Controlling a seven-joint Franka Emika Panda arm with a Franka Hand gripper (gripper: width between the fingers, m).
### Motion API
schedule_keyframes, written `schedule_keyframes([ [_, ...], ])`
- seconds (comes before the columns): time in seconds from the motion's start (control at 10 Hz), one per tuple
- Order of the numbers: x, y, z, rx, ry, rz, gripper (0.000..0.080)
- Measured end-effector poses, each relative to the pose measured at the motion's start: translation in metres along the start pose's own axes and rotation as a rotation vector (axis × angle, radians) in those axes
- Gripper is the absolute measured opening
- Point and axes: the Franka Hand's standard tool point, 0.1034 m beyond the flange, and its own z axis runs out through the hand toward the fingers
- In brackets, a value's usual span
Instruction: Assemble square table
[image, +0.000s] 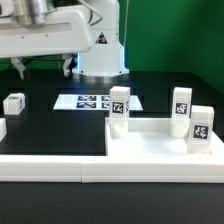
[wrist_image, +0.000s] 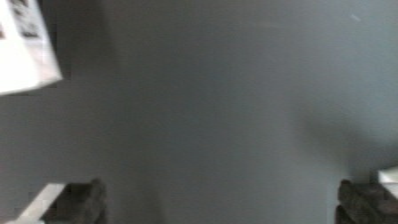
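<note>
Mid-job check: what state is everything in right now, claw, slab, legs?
Claw: open, empty, above the black table.
Large white plastic square slab: lying flat.
Short white tagged corner leg: upright at the slab's corner; whether it is attached is unclear.
Rear leg: upright.
Front leg: upright.
Loose leg: on the table, apart from the slab.
Marker board: flat.

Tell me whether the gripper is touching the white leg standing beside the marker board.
Apart. In the exterior view the gripper hangs high at the exterior view's left, while the leg stands beside the marker board, with bare black table between them.
</note>
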Motion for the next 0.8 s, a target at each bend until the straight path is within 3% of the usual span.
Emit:
schedule_keyframes([
  [0.1, 0.003, 0.029, 0.001, -0.001, -0.083, 0.002, 0.0649],
  [0.2, 0.005, 0.054, 0.013, -0.029, -0.129, -0.002, 0.0649],
  [0.4, 0.002, 0.059, 0.027, -0.007, -0.264, -0.01, 0.0649],
  [0.5, -0.002, 0.053, 0.03, 0.018, -0.326, 0.01, 0.0649],
  [0.8, -0.006, 0.05, 0.032, 0.037, -0.516, 0.006, 0.0649],
])
